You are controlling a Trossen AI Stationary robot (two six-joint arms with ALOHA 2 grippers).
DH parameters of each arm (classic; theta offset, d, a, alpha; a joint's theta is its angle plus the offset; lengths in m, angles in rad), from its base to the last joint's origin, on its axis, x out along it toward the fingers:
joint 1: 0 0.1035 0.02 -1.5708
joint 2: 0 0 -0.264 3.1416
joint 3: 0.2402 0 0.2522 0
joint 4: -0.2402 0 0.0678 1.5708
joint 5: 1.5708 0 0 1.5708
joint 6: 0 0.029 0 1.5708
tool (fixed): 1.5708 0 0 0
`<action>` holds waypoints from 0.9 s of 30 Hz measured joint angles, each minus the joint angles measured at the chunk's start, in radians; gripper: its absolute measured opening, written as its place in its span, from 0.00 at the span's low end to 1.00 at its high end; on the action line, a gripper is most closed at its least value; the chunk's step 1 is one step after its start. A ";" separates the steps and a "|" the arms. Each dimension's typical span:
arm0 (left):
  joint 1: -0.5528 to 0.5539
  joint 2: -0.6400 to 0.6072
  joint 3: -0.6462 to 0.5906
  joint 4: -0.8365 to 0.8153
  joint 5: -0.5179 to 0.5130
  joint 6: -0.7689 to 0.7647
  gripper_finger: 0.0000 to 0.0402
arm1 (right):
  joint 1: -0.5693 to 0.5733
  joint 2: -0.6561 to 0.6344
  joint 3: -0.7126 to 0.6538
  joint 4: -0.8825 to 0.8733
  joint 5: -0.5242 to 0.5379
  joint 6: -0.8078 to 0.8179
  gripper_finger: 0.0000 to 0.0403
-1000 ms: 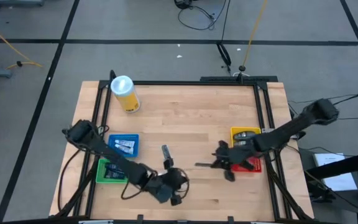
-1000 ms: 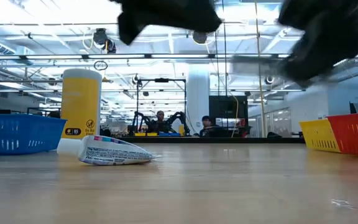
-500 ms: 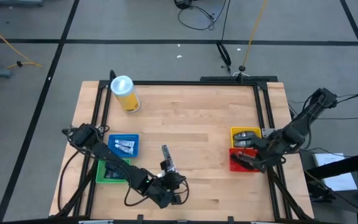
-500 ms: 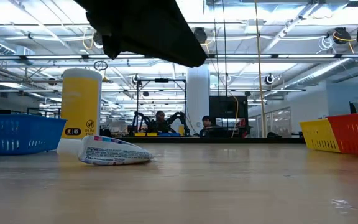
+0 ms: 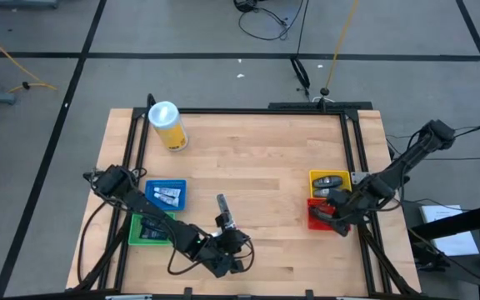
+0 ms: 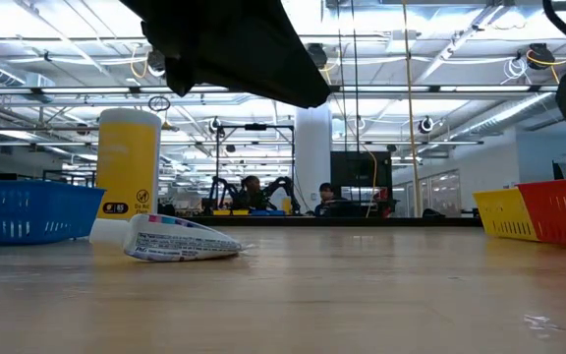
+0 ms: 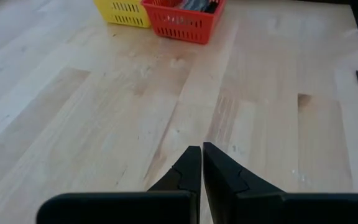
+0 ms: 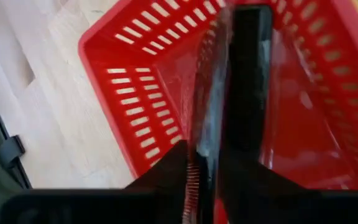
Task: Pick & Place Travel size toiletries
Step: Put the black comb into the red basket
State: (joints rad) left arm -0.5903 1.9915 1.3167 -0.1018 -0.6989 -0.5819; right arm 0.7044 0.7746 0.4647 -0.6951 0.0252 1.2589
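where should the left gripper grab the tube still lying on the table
Across the tube's round body near the middle, coming straight down from above. It lies flat on the wood, long axis running away from the left gripper, so the fingers should straddle its narrow width, not its flat crimped end.

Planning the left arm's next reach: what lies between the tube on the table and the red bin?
Only bare wood in the high view between tube and red bin.

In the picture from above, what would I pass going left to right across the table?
Green bin → blue bin and yellow cylinder → lone tube, left gripper just past it → yellow bin and red bin, right gripper over the red one.
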 joint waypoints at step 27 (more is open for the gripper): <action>0.002 -0.099 0.001 -0.264 -0.028 -0.128 0.05 | -0.018 0.025 -0.014 0.639 0.216 -0.627 0.44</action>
State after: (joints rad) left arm -0.5878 1.8929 1.3178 -0.3661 -0.7273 -0.7098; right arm 0.6867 0.7993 0.4507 -0.0557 0.2409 0.6316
